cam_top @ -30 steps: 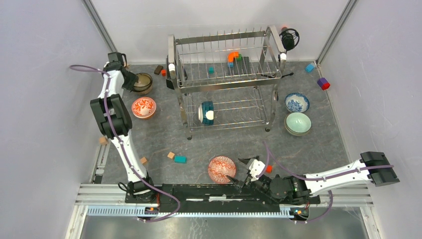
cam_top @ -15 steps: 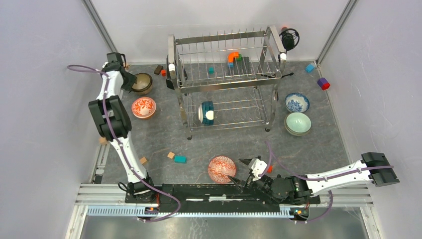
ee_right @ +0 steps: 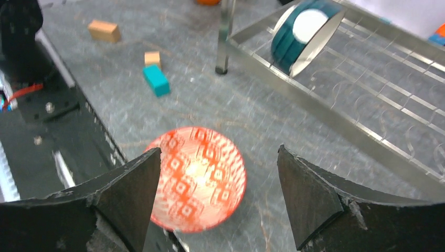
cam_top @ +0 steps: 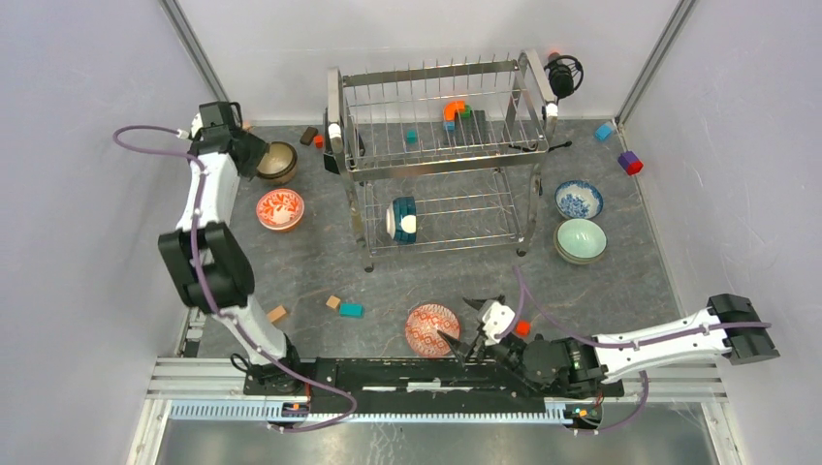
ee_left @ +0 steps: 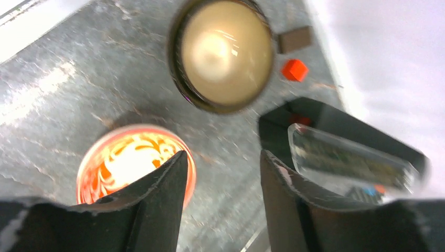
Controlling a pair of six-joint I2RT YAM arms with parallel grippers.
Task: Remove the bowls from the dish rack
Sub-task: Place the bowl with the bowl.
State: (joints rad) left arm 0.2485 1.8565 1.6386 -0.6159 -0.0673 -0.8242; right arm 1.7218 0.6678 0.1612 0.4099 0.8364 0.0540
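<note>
Centre-rear of the worktop (cam_top: 320,262): dish rack (cam_top: 446,163), two tiers. In the lower tier, toward its left end, rack bowl (cam_top: 402,220) stands on edge. Small blocks (cam_top: 454,111) show within the upper tier's outline; on it or beneath it, cannot tell.

Left of the rack: rear-left bowl (cam_top: 279,161), with front-left bowl (cam_top: 280,208) before it, apart.

Right of the rack: rear-right bowl (cam_top: 579,200), with front-right bowl (cam_top: 581,239) just before it.

Front edge, before the rack: near bowl (cam_top: 431,329). Loose blocks (cam_top: 351,310) lie to its left.

Corner blocks (cam_top: 630,162) lie far right, rear. Black holder (cam_top: 562,73) sits at the rack's right rear corner.
</note>
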